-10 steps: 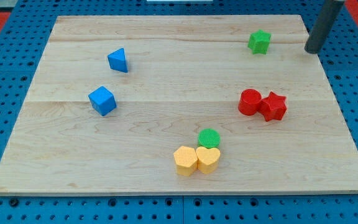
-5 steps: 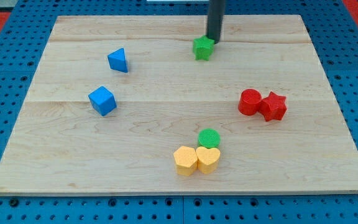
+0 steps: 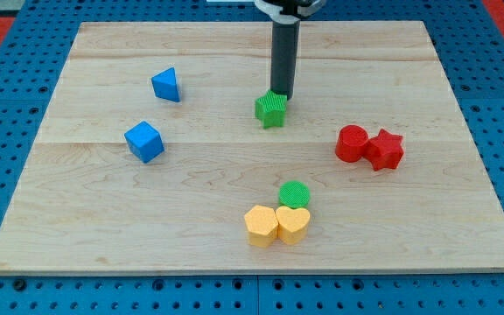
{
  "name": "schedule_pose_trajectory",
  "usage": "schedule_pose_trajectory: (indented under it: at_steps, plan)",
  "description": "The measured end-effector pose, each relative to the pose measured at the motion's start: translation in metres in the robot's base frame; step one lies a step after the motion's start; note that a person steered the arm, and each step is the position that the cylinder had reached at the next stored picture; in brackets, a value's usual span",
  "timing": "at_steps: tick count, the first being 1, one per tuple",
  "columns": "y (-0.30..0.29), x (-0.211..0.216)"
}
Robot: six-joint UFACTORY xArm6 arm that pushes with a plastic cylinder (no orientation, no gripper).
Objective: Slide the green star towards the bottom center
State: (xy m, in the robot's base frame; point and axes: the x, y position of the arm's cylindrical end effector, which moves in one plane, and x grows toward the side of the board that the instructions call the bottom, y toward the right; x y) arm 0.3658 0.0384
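Note:
The green star (image 3: 270, 110) lies on the wooden board (image 3: 234, 227), a little above the board's middle. My tip (image 3: 282, 95) touches the star's upper right side, with the dark rod rising straight up to the view's top. A green cylinder (image 3: 294, 193) sits lower down, directly below the star, touching a yellow hexagon block (image 3: 261, 226) and a yellow heart block (image 3: 293, 224) near the view's bottom centre.
A blue triangular block (image 3: 166, 85) and a blue cube (image 3: 143, 141) lie at the view's left. A red cylinder (image 3: 352, 143) and a red star (image 3: 385, 150) touch each other at the right. Blue pegboard surrounds the board.
My tip swept in from the top right, reached the green star and pushed it left, then down toward the board's middle. The other blocks have not moved.

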Motion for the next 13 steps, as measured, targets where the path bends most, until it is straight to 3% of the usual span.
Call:
schedule_pose_trajectory:
  at_steps: [2, 4, 7, 8, 9, 11, 13]
  plan:
    - [-0.005, 0.023]
    - [-0.057, 0.023]
    - [-0.07, 0.085]
    - [-0.076, 0.051]
    - [-0.057, 0.043]
    - [-0.002, 0.077]
    - [-0.002, 0.101]
